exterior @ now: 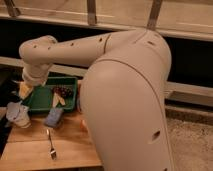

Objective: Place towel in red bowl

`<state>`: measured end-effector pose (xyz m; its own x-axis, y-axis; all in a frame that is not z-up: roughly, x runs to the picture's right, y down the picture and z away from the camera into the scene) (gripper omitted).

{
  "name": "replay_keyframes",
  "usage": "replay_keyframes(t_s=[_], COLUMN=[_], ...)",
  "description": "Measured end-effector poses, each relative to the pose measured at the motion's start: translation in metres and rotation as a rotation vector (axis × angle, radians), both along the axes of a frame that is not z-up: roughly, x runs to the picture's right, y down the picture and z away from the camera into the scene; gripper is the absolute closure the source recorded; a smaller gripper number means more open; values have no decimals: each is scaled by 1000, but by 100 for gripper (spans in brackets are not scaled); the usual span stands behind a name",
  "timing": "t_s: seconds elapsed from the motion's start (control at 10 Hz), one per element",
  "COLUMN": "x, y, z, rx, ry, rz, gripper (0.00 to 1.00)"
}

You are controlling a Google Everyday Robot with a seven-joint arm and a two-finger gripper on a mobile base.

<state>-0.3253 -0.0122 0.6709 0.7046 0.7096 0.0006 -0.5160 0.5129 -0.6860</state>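
the claw (pixel 24 90) hangs under the wrist at the far left end of the green tray (pixel 47 102), its jaws spread wide with nothing between them. the towel (pixel 17 114) lies crumpled on the bench (pixel 30 150), just below the claw and slightly to its left in the view, so the step in hand looks like the reach for the pick. the blue-grey sponge (pixel 54 118) sits to the claw's lower right and the fork (pixel 50 145) further down, both apart from the towel. to do this well, centre the open jaws over the highest fold, come straight down and pinch enough cloth that none trails. the red bowl is hidden behind the arm (pixel 125 100), somewhere to the claw's right, so the carry needs height over the tray.
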Motion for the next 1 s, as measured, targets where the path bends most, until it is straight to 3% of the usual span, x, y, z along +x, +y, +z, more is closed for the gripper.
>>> replay_keyframes(t_s=[0.3, 0.5, 1.0], x=[0, -8, -51], y=[2, 11, 86], z=[0, 6, 47], rx=[-10, -48, -204], ry=[-5, -22, -135], rz=[-8, -30, -22], gripper=[31, 31, 31])
